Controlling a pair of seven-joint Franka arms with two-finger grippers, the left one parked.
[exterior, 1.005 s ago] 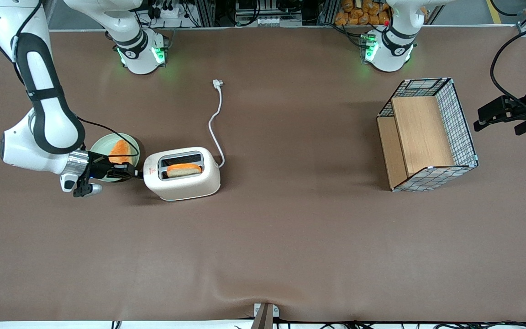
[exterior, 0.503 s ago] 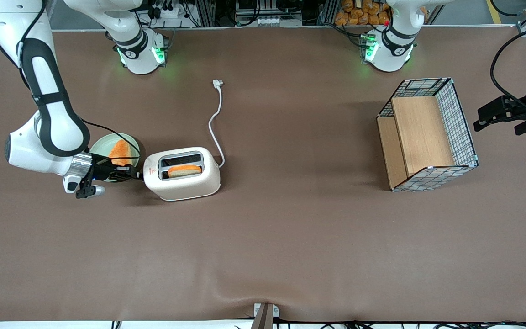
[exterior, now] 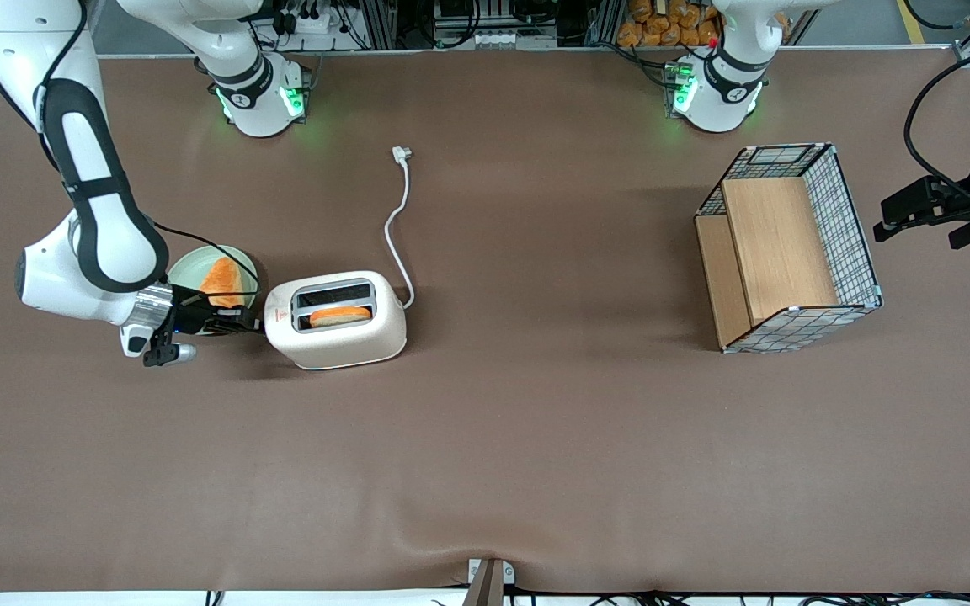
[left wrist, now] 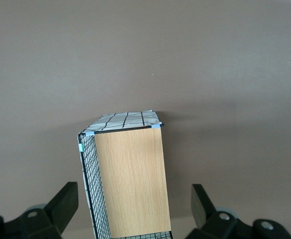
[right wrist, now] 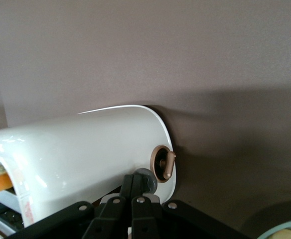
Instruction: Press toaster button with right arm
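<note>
The toaster (exterior: 336, 321) stands on the brown table (exterior: 485, 438) toward the working arm's end, well apart from the wire-and-wood basket (exterior: 788, 246) at the parked arm's end. Its long axis runs sideways along the table, and its two grey-rimmed slots face up. The slot nearer the front camera holds a slice of bread (exterior: 340, 315); the other slot shows dark. A small red mark (exterior: 279, 316) sits on the toaster's top at the end that points toward the working arm. From the other end, the white cord (exterior: 401, 223) trails away from the front camera to its plug.

The right arm (exterior: 85, 210) bends down to the table, with its wrist tilted steeply downward and aimed along the toaster's long axis. The gripper (exterior: 242, 320) lies just at the toaster's end face, over the edge of the green plate (exterior: 192, 268), which carries an orange-crusted bread slice (exterior: 221, 280). In the right wrist view, the black fingers (right wrist: 135, 201) are drawn together, tips side by side, against the pale grey toaster button (right wrist: 144, 179) low on the end face. A tan round dial (right wrist: 163, 163) sits just beside the button on the same face.
</note>
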